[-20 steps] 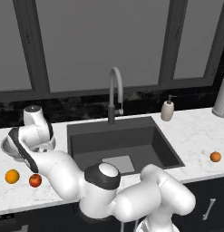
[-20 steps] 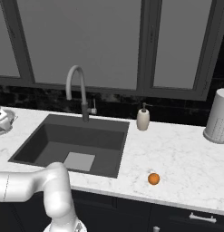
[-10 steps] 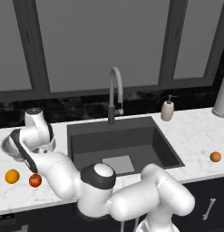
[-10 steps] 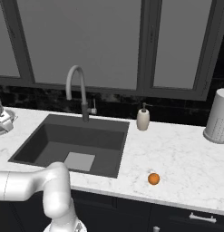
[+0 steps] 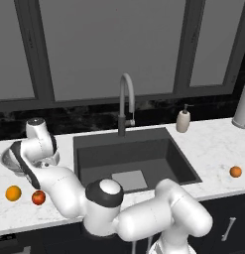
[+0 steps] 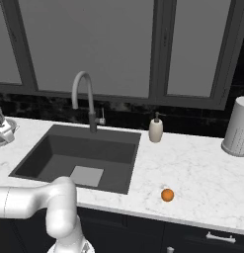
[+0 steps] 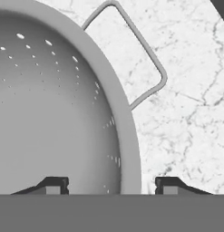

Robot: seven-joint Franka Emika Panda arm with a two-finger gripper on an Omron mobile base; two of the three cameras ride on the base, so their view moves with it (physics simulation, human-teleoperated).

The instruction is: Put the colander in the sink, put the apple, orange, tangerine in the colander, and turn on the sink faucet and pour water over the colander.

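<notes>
**Gripper straddling the colander's rim, left of the sink**

Reaching far left from the base, bent back over the marble counter point(image 5: 208, 149), wrist turned down onto the colander point(image 5: 10, 159) at the left end, well left of the sink point(image 5: 134, 158). In the hand view, looking down into the perforated bowl, one of its wire side handles point(image 7: 136, 59) lying over the marble beyond the rim.

Gripper point(image 7: 111, 185) set across the colander's rim: one dark fingertip point(image 7: 52, 185) inside the bowl, the other point(image 7: 170, 185) outside over the counter, the rim wall passing between. Jaws parted with a gap showing on either side of the rim; not possible to tell whether the pads already touch the metal.

Counted: one colander, standing upright on the counter, not in the sink. One apple point(image 5: 38, 197) and one orange point(image 5: 13, 193) side by side near the counter's front edge, in front of the colander. One tangerine point(image 5: 235, 171) alone on the counter right of the sink, well apart from the rest. One sink faucet point(image 5: 125, 101) behind the basin, spout arched over it. One soap bottle point(image 5: 183, 119) right of the faucet. One pale perforated canister point(image 6: 237, 126) at the far right.
</notes>
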